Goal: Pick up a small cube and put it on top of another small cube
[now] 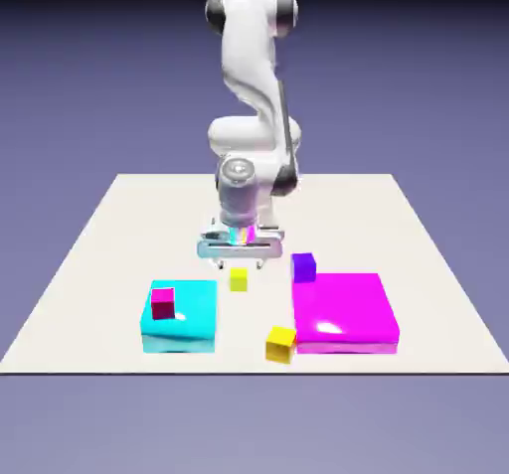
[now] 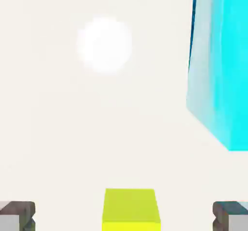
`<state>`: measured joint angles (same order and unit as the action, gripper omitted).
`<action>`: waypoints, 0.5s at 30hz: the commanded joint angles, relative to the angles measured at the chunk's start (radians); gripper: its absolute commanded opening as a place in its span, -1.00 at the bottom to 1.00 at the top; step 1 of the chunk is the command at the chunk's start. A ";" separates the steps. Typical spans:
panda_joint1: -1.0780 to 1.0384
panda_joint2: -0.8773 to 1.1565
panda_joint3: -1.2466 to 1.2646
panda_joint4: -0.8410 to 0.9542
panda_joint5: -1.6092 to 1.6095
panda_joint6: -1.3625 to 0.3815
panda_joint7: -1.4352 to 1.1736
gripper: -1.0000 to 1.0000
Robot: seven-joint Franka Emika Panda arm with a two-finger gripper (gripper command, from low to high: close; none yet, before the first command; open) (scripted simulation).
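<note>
Two open fingers straddle target, nothing gripped.
Gripper (image 1: 239,260) hangs spread above the lemon-yellow cube (image 1: 238,279), aligned for descent; cube sits on table (image 1: 99,243) beside cyan block (image 1: 189,313), which carries the dark pink cube (image 1: 163,303).

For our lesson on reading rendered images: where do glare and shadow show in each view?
Hand view: a round white glare spot on the table, none on the lemon-yellow cube. Exterior view: soft highlights on the cyan block and magenta block, no visible shadow under the open gripper; backdrop darkens upward.
</note>
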<state>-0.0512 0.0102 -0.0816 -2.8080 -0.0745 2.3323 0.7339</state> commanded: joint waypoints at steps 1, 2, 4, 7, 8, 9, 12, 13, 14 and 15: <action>0.004 0.007 -0.001 0.000 -0.001 -0.008 0.000 0.00; 0.004 0.007 -0.001 0.000 -0.001 -0.008 0.000 0.00; 0.001 0.079 -0.001 -0.011 -0.002 0.075 0.000 0.00; -0.003 0.188 0.000 -0.027 -0.003 0.200 0.001 0.00; -0.004 0.221 0.000 -0.032 -0.003 0.239 0.001 0.00; -0.004 0.221 0.000 -0.032 -0.003 0.239 0.001 -1.00; -0.002 0.149 0.000 -0.021 -0.003 0.155 0.001 -1.00; 0.000 0.113 -0.001 -0.016 -0.002 0.114 0.001 -1.00; 0.001 0.076 -0.001 -0.010 -0.002 0.072 0.000 -1.00; 0.002 0.040 -0.001 -0.005 -0.001 0.030 0.000 -1.00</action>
<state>-0.0489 0.0505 -0.0817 -2.8130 -0.0728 2.3627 0.7320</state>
